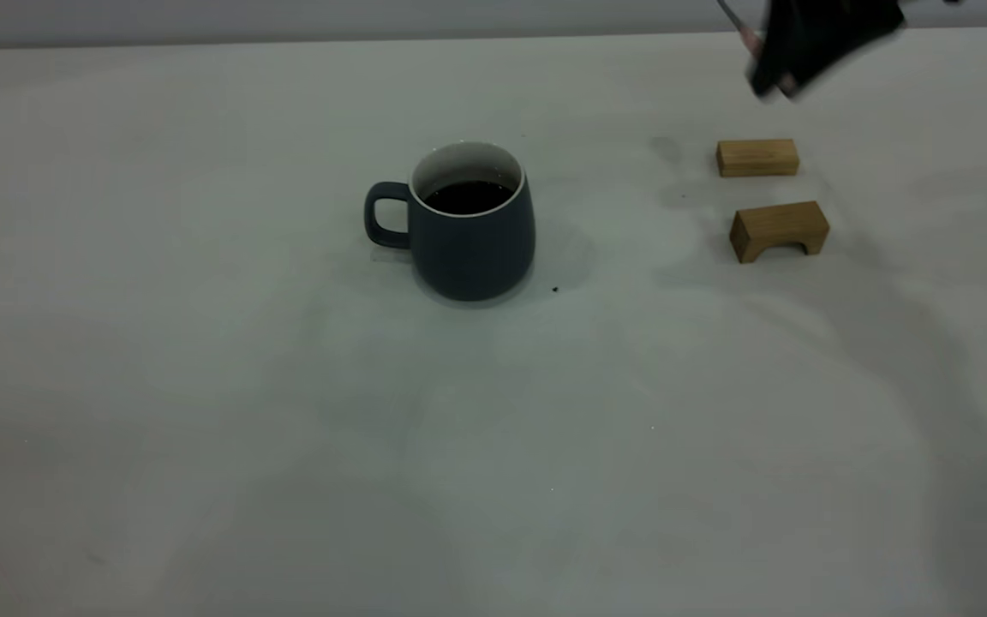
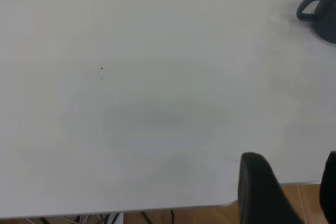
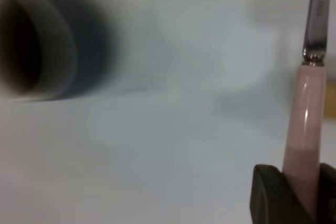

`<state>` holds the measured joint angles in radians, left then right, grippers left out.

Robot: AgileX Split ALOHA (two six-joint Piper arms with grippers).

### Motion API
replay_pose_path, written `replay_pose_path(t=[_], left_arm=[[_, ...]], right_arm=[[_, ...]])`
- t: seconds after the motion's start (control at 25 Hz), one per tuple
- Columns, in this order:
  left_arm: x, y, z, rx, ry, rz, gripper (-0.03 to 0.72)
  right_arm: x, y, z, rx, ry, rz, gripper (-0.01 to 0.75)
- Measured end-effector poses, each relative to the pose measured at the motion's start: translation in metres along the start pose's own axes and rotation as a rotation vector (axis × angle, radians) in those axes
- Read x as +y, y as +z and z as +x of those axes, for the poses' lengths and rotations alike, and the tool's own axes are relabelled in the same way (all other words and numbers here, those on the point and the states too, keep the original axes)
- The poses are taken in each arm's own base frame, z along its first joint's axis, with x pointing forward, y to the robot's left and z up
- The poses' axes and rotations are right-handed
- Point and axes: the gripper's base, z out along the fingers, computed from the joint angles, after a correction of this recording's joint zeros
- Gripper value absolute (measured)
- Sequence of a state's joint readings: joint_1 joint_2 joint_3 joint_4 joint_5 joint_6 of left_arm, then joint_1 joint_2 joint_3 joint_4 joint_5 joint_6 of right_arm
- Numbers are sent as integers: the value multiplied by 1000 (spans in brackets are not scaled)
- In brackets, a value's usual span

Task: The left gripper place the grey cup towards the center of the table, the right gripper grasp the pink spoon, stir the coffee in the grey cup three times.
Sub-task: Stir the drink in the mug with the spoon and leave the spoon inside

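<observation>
Between the right pincer's (image 3: 296, 192) jaws, the pink spoon (image 3: 304, 124).

Two small blocks of light brown wood are seen on the right part of the pale surface, well apart from everything else. The farther one, a plain rectangular wooden block (image 1: 757, 158), lies flat with its long side facing the camera. The nearer one, an arch-shaped wooden block (image 1: 779, 230) with a shallow notch cut into its underside, stands on its two short legs. A clear gap is left between the blocks.

A tiny dark speck (image 1: 555, 290) is seen on the surface.
</observation>
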<state>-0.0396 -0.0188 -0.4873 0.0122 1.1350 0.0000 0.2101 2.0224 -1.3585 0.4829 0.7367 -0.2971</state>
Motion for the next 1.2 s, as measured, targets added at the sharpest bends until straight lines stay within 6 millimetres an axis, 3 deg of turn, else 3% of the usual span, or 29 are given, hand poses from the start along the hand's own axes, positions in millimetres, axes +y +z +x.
replay_pose_path(t=[0.16, 0.36, 0.52, 0.64, 0.84, 1.2], left_arm=[[0, 0, 0, 0, 0, 0, 355], [0, 0, 0, 0, 0, 0, 355], [0, 0, 0, 0, 0, 0, 355], [0, 0, 0, 0, 0, 0, 355], [0, 0, 0, 0, 0, 0, 355], [0, 0, 0, 0, 0, 0, 355]], right_arm=[[36, -23, 2, 44, 207, -302, 149], [88, -27, -5, 39, 449, -635, 149], [112, -21, -9, 79, 744, -750, 149], [119, -5, -9, 208, 1076, -772, 149], [117, 22, -4, 400, 1476, -713, 149], [104, 62, 1, 498, 1717, -669, 149]])
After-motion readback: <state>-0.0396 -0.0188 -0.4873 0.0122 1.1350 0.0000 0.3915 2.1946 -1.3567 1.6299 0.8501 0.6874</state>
